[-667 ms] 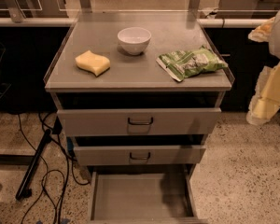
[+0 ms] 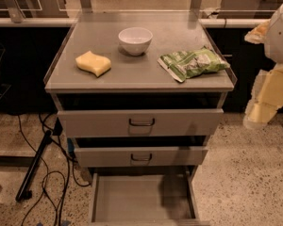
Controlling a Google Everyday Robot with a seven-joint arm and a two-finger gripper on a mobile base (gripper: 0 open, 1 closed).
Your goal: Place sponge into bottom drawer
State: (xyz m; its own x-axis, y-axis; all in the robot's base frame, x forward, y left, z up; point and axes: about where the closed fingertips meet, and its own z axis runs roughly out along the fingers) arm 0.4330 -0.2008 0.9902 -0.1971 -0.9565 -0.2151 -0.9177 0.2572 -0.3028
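Note:
The pale yellow sponge [image 2: 93,62] lies on the left part of the grey cabinet top [image 2: 132,76], left of and nearer than the white bowl [image 2: 135,40]. The bottom drawer [image 2: 141,199] is pulled out, and its flat grey floor is bare. My gripper [image 2: 260,108] hangs off the cabinet's right side, well above the height of the cabinet top. It is well away from the sponge and holds nothing that I can see.
A green snack bag [image 2: 193,62] lies on the right of the cabinet top. The two upper drawers [image 2: 141,122] with dark handles stand slightly ajar. Black cables and a stand leg [image 2: 35,166] lie on the floor at the left. A counter runs behind.

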